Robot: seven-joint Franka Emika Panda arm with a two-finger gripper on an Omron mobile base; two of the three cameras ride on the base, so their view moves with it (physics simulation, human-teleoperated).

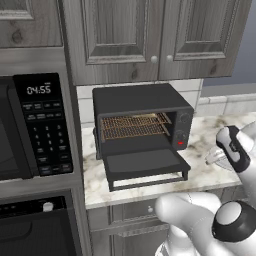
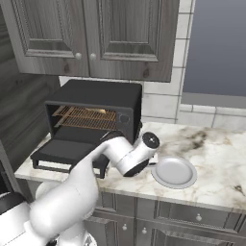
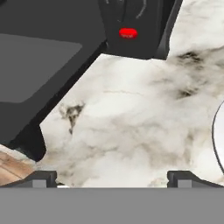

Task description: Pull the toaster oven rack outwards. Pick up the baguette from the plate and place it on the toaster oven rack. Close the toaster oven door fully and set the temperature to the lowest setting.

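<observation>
The matte black box-shaped toaster oven [image 1: 141, 117] sits on the marbled white stone counter [image 2: 216, 158], under grey wooden cabinets [image 1: 160, 35], with the large black microwave [image 1: 35, 127] to one side. Its dark grey drop-down door [image 1: 145, 165] lies fully open and flat, bar handle out front, so the cavity is reachable. The copper-brown wire-mesh rack [image 1: 132, 125] is inside the cavity; from the right base view a pale tan shape seems to rest on it towards the back, possibly the slim baguette, but it's too small to be sure.

The small round white plate [image 2: 174, 171] sits on the counter just beside the oven, and it looks bare, which fits the bread having gone in!

Now the white arm's two-finger gripper [image 3: 111, 177]: the hand view has its two dark tips spread as wide as they go, nothing between them, holding nothing. It hangs low over bare counter between the door's corner and the plate's edge [image 3: 217, 135], facing the oven's control strip with its red light [image 3: 127, 33]. That spot puts it clear of the door's swing, I'd say.

My read: rack and bread done, door next. The hand will need to get under that front edge and lift it shut, then go for the temperature dial.
</observation>
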